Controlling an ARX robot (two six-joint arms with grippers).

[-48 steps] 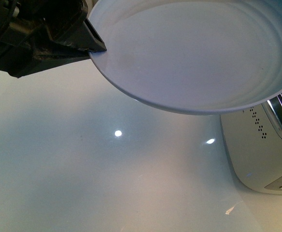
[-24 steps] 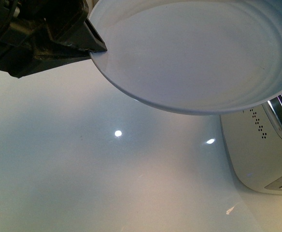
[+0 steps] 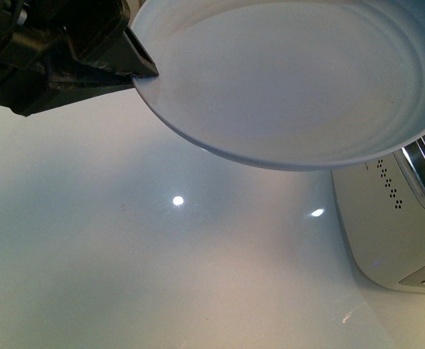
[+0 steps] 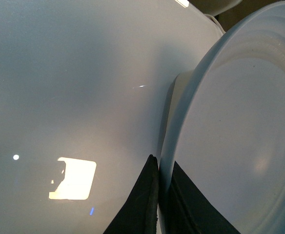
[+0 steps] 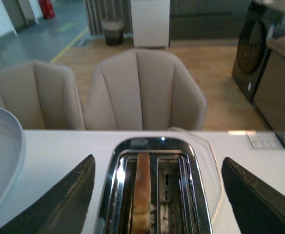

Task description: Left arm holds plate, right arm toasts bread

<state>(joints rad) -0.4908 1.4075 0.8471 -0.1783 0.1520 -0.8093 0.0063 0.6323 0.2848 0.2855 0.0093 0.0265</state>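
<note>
My left gripper [image 3: 136, 73] is shut on the rim of the pale blue-white plate [image 3: 292, 80], which hangs tilted above the white table and is bare. The left wrist view shows both black jaws clamped on either side of the plate [image 4: 240, 136] edge, my left gripper [image 4: 163, 195] gripping it. The bread [image 5: 142, 192] stands upright in one slot of the white toaster [image 5: 201, 161]. My right gripper [image 5: 157, 190] hovers open above the toaster, its fingers spread wide on either side of the slots and apart from the bread.
The toaster [image 3: 394, 225] stands at the table's right side, below the plate's edge. The glossy white table [image 3: 161, 276] spreads to the left. Beige chairs [image 5: 142, 92] sit beyond the table's far edge.
The plate and left gripper have shifted very slightly upward; my right gripper has risen and opened wider.
</note>
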